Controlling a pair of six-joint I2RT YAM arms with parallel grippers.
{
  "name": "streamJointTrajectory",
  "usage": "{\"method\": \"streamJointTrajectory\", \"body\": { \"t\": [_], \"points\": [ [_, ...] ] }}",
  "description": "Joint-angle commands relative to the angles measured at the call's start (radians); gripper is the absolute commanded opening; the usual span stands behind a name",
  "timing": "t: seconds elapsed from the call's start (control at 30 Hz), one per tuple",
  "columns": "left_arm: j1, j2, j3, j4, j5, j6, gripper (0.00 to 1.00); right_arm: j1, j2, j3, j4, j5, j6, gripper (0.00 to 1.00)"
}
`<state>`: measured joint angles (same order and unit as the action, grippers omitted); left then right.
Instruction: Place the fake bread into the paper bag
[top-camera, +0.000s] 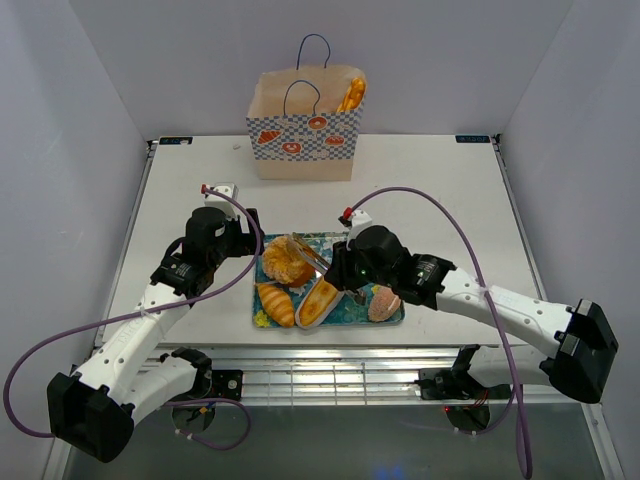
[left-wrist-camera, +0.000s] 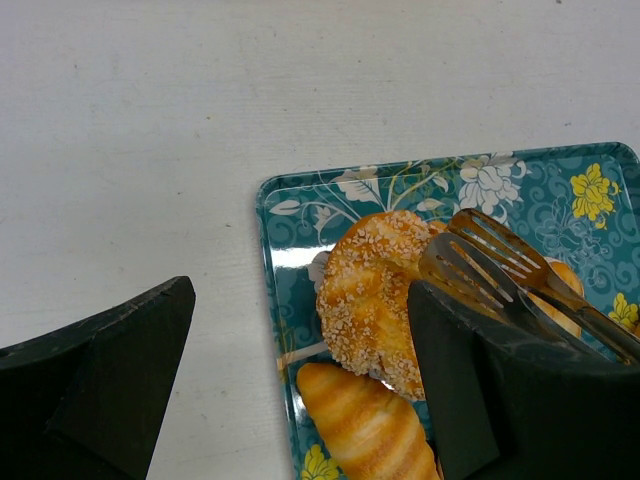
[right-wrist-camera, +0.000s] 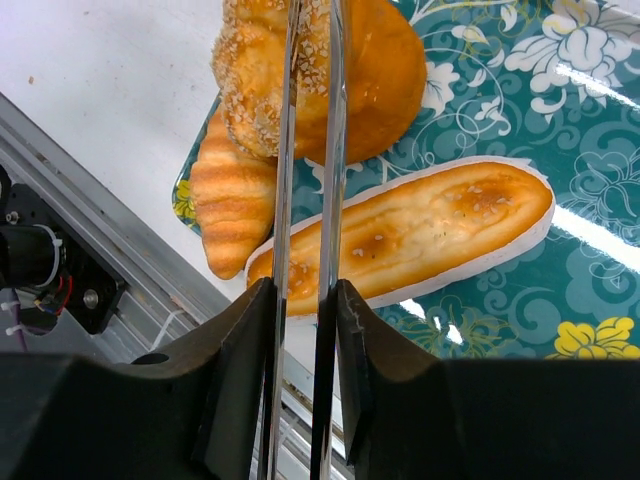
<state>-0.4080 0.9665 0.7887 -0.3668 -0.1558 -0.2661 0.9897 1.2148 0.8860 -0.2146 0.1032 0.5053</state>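
Top external view: the white table (top-camera: 450, 200) fills the middle of the frame, with both arm bases at the near edge.
Left arm (top-camera: 150, 310): it reaches from near-left toward the centre, elbow bent, wrist turned down.
Right arm (top-camera: 500, 305): it lies low from near-right toward the centre, forearm almost flat over the table.
Paper bag (top-camera: 305, 135): it stands upright at the far centre, mouth open upward, well apart from the tray.
Tray (top-camera: 345, 320): teal with flowers, at the near centre, between the two wrists.
Tongs (right-wrist-camera: 335, 150): metal, long axis from the right wrist toward far-left, tips over the seeded bun.
Baguette (top-camera: 351, 94): inside the bag at its right side, nearly upright, top end above the rim.
Long loaf (right-wrist-camera: 420, 235): on the tray, long axis from near-left to far-right.
Croissant (top-camera: 277, 303): at the tray's near-left corner, long axis from far-left to near-right.
Seeded bun (left-wrist-camera: 375, 290): at the far-left of the tray; the wrist views show its seeds.
Pink-topped bun (top-camera: 384, 303): at the tray's near-right corner, seen only from the top.
Left gripper (left-wrist-camera: 300, 300): fingers spread wide and holding nothing, one above bare table, the other above the tray.
Right gripper (right-wrist-camera: 303, 290): fingers pressed on the two tong arms, pinching them almost together.
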Motion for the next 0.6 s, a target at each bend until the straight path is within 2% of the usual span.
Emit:
{"method": "streamJointTrajectory", "body": {
  "t": [0.0, 0.33, 0.57],
  "points": [
    [-0.003, -0.015, 0.037, 0.0, 0.012, 0.008, 0.98, 0.004, -0.04, 0.094, -0.005, 0.009, -0.019, 0.08],
    [-0.003, -0.02, 0.038, -0.001, 0.002, 0.007, 0.98, 0.004, -0.1, 0.154, -0.032, 0.015, -0.024, 0.08],
    [-0.003, -0.097, 0.037, 0.006, -0.077, -0.012, 0.98, 0.003, -0.133, 0.258, -0.051, 0.095, -0.082, 0.08]
  ]
}}
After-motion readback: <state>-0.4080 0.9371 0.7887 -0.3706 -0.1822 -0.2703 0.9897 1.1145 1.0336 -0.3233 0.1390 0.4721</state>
